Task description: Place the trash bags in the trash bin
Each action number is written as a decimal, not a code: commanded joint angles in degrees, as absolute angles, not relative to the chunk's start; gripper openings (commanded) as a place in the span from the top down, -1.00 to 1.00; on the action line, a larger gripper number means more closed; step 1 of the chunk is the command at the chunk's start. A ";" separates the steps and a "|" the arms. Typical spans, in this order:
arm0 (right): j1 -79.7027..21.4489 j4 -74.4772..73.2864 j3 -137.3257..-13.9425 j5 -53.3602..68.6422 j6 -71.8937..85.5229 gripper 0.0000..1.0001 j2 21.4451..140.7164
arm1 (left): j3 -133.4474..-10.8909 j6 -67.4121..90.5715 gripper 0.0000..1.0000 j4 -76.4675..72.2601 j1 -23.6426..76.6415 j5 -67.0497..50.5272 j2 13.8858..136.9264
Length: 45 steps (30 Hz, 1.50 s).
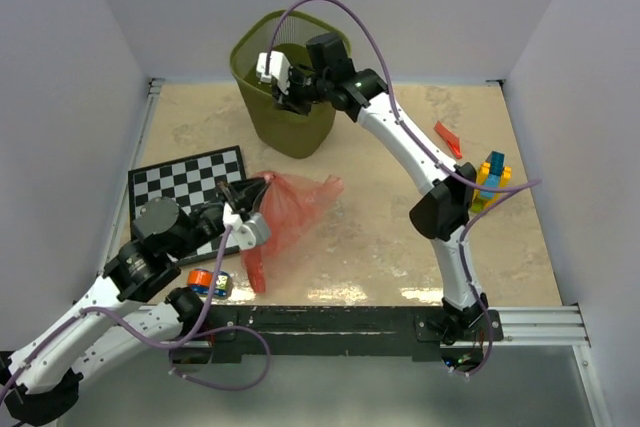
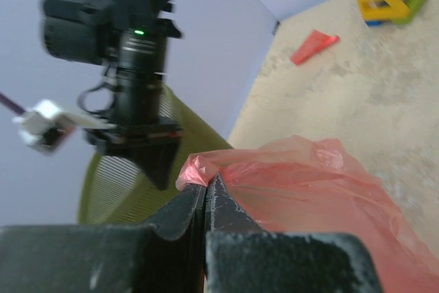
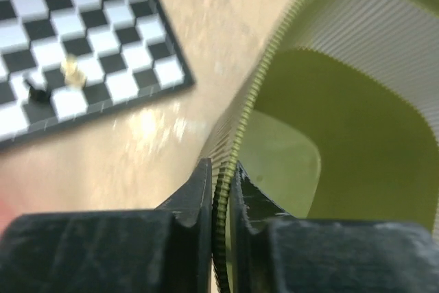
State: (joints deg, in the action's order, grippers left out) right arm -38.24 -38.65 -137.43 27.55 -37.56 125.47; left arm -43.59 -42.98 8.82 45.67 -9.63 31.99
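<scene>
Top external view: the trash bin stands at the far side of the table, and both trash bags are outside of it. The big trash bag, a thin red film, hangs in the air from the left gripper in front of the bin. The fingers of the left gripper are closed tightly on one corner of it; the left wrist view shows this corner pinched between them. The second one, a small red strip, lies flat near the toy blocks, well apart from both arms.

The right gripper is at the rim of the bin. In the right wrist view its fingers stand narrow, one on each side of the mesh wall, so it seems to hold the bin steady.

In my judgement the task is only at its beginning. The bin is secured and one bag is gripped, but nothing is inside. The big bag must be lifted over the rim and released, then the strip must be picked up too.
</scene>
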 commanded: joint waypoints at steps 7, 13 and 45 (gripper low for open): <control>-38.41 -44.38 -129.91 27.42 -43.50 1.00 104.42 | -76.44 -44.99 1.00 -13.26 45.70 -6.15 48.41; -38.41 -50.80 -123.60 32.42 -45.62 1.00 97.75 | -82.43 -52.46 1.00 -27.66 45.70 -4.66 53.69; -36.40 -40.26 -93.53 1.79 -25.14 -0.79 57.14 | -98.39 -31.56 1.00 -57.39 45.97 10.27 87.82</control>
State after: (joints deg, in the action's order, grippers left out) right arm -38.74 -43.81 -97.06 22.09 -29.43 61.21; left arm -107.09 -37.06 -53.71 45.67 6.81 92.01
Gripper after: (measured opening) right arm 0.861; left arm 0.008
